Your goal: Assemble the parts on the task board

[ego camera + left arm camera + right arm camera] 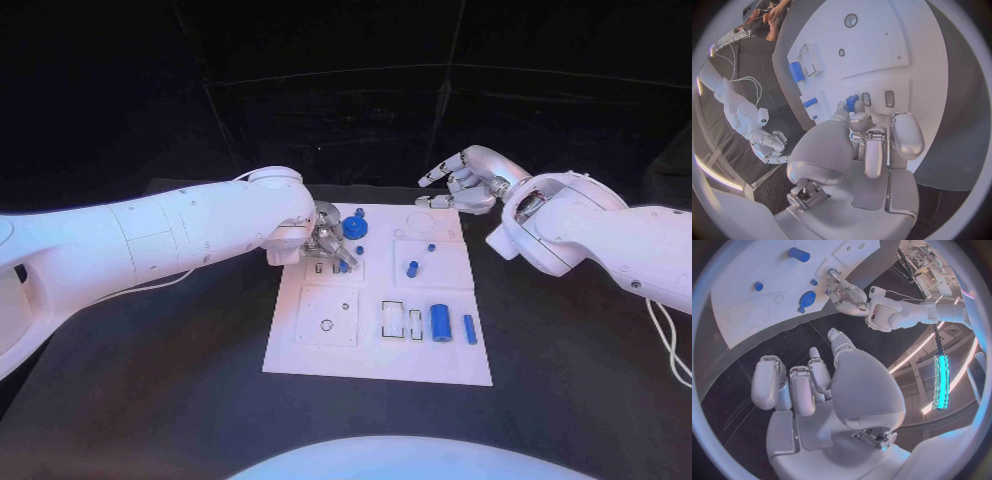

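Observation:
The white task board [382,350] lies in the middle of the table. My left hand [332,243] reaches over its far left part, and its thumb and a fingertip close in on a small blue part [852,102] down at the board beside two small slots. A round blue part [356,228] sits just beyond that hand. A short blue peg [413,268] and a tiny blue part [431,247] stand near the board's middle. My right hand [462,180] hovers past the board's far right corner, its fingers [786,385] loosely apart and holding nothing.
A thick blue cylinder [440,322] and a slim blue one [469,328] lie on the board's near right, next to rectangular recesses [392,318]. A round hole [327,324] marks the near left plate. Black table [144,400] surrounds the board.

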You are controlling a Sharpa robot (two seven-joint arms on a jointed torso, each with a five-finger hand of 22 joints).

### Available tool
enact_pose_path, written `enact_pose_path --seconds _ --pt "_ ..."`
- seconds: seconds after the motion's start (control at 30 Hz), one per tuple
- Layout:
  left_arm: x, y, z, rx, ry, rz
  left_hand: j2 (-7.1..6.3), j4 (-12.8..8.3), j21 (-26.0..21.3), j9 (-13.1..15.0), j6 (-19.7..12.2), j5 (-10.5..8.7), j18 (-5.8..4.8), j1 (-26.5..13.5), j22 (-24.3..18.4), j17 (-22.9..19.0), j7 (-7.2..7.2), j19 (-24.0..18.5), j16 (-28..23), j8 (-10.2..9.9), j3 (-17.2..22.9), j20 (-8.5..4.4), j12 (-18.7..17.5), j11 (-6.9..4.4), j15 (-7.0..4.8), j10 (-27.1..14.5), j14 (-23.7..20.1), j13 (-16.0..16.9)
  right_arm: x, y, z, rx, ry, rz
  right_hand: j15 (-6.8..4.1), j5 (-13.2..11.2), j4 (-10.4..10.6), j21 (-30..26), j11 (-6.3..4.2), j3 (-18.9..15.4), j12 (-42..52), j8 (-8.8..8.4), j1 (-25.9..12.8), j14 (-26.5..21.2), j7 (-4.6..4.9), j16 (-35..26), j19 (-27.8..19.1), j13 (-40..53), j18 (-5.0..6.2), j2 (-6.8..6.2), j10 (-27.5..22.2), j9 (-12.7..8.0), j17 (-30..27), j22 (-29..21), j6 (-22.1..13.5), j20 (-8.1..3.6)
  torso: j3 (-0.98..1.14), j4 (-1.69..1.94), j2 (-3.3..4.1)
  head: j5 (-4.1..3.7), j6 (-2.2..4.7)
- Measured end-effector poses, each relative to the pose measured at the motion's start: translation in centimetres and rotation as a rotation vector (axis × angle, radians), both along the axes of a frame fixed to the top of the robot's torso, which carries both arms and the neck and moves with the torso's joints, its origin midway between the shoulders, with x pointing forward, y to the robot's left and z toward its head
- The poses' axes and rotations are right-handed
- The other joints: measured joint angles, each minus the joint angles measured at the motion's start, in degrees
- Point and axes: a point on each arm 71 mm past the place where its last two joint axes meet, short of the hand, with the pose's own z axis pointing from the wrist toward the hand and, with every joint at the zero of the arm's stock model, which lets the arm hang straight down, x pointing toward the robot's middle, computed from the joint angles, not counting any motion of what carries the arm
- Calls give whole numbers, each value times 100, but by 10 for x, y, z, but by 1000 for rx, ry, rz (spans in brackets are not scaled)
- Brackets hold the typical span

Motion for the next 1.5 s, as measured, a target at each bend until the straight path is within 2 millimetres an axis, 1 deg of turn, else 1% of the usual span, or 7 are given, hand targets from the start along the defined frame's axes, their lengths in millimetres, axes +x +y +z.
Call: enact_pose_path --seconds 0.2,0.23,0.3,0.33,0.53,0.97,1.5 --pt "-2 1 1 -6 -4 0 -85 403 0 -91 -103 219 0 202 11 0 66 -17 0 -203 405 17 -153 34 0 -55 0 -103 1 -1 0 -1 0 -2 0 29 0 0 0 0 0 21 0 0 0 0 0 0 0 0 0 0 0 0 0 0 -2 -3 1 9 -3" --pt "-3 1 0 -7 -5 0 -245 553 0 -77 -105 242 0 61 23 0 98 -26 0 -213 725 26 -177 38 15 -62 -8 -118 1 -1 0 -1 0 -3 0 29 0 0 0 0 0 21 0 0 0 0 0 0 0 0 0 0 0 0 0 0 -2 -4 2 12 -3" --pt "-4 2 -1 -9 -5 1 -721 447 0 13 -75 248 0 -423 54 0 129 -26 0 -184 1846 26 -185 40 32 -56 -9 -126 1 -1 0 -2 1 -4 0 29 0 0 0 0 0 21 0 0 0 0 0 0 0 0 0 0 0 0 0 0 -2 -5 3 13 -3" --pt "-6 2 -2 -11 -6 2 -937 190 0 57 -67 247 0 -679 68 0 138 -26 0 -142 2554 26 -185 60 32 -32 -9 -124 1 -1 0 -2 1 -4 0 29 0 0 0 0 0 21 0 0 0 0 0 0 0 0 0 0 0 0 0 0 -2 -7 3 14 -3" --pt "-9 5 -2 -28 -24 17 -1281 88 0 226 -55 288 0 -1186 107 0 148 -26 0 17 3489 26 -118 67 32 57 -9 -80 2 -4 -1 -4 0 -10 0 52 0 0 0 0 0 20 0 0 0 0 0 0 0 0 0 1 -1 -1 0 0 -1 -2 3 16 -9" --pt "-17 20 2 -95 -103 86 -1401 78 0 312 -57 336 -1 -1306 193 0 104 -5 0 90 3714 48 -66 49 32 117 -10 -17 4 -10 -1 -7 0 -25 0 97 -16 -26 -21 16 -24 20 0 0 0 0 0 -33 0 0 -21 1 -1 -35 0 0 11 14 -2 21 -31" --pt "-25 27 -14 -117 -124 138 -1484 17 44 341 -37 334 -1 -1388 254 0 84 -5 0 118 3838 48 14 38 32 210 -10 58 5 -11 -2 -6 2 -28 0 97 -16 -26 -21 16 -50 19 0 0 0 0 0 -59 0 0 -21 1 -1 -42 0 0 -3 10 3 99 -50"
